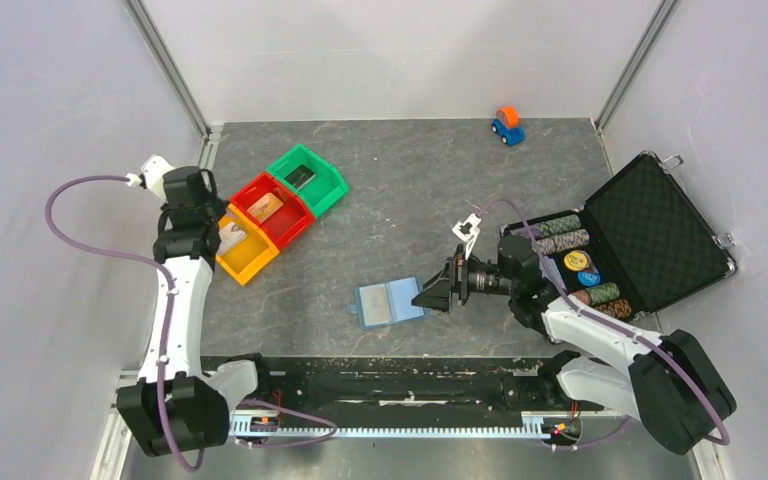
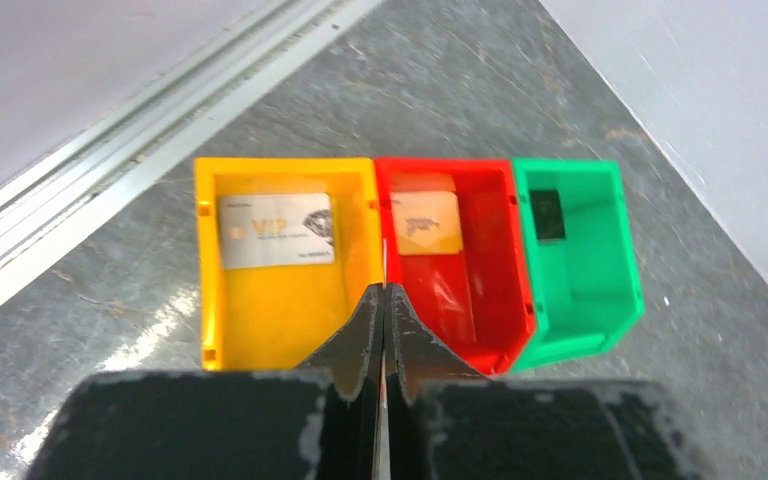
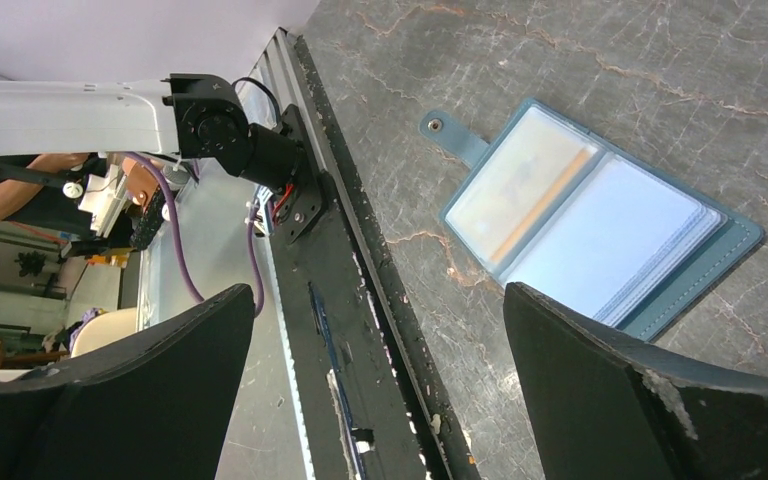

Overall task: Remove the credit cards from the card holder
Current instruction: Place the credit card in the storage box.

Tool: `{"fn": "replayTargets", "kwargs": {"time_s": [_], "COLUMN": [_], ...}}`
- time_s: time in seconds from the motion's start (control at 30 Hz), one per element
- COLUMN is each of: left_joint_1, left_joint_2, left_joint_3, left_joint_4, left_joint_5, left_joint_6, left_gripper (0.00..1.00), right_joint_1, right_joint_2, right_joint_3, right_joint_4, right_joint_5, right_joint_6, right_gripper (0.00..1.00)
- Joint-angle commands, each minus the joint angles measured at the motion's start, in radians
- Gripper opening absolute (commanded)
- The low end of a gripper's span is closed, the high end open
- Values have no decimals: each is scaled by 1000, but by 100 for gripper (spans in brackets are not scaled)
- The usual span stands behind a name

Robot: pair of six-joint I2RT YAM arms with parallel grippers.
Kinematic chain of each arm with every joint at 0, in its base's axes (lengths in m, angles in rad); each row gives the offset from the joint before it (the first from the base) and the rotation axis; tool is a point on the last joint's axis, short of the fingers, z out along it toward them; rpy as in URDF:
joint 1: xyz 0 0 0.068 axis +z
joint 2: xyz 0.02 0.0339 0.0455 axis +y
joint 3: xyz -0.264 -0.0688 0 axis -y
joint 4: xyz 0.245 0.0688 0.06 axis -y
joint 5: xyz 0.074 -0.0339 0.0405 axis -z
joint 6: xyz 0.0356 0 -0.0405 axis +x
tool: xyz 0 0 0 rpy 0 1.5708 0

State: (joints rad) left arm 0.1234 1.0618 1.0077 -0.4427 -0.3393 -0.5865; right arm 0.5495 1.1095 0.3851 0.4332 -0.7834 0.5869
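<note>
The slate-blue card holder (image 1: 390,302) (image 3: 600,230) lies open and flat on the table, and a pale card with an orange stripe (image 3: 520,190) shows in one pocket. My right gripper (image 1: 432,296) (image 3: 378,290) hovers just right of it, open, with nothing between its fingers. A whitish card (image 2: 277,230) lies in the yellow bin (image 2: 260,320), a tan card (image 2: 427,222) in the red bin (image 2: 470,300), and a dark card (image 2: 547,214) in the green bin (image 2: 590,290). My left gripper (image 1: 200,235) (image 2: 384,290) hangs over the yellow and red bins, shut on a thin card held edge-on.
A black foam-lined case (image 1: 650,235) with poker chips stands open at the right, close behind my right arm. A small blue and orange toy car (image 1: 507,125) sits at the back. The black rail (image 1: 390,375) runs along the table's near edge.
</note>
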Motion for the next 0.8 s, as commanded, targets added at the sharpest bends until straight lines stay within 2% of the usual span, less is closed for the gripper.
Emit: {"fn": "replayTargets", "kwargs": {"time_s": [0.0,0.37,0.77], "left_joint_1": [112,287,338], "left_joint_2": [17,87,211], "left_joint_3": [-28,-226,-277], "left_joint_4": [111,374,546], "left_joint_5": [74,228,332], "left_joint_6": [-73,-174,-141], "left_gripper": [2,2,2], "right_joint_1": [-2,-2,-2], "right_joint_2": [-38,-75,-114], "right_joint_3": [-6,-19,-32], "right_joint_4": [31,12,-13], "right_joint_5": [7,12,33], "right_joint_6": [-21,-23,-26], "right_gripper": [98,98,98]}}
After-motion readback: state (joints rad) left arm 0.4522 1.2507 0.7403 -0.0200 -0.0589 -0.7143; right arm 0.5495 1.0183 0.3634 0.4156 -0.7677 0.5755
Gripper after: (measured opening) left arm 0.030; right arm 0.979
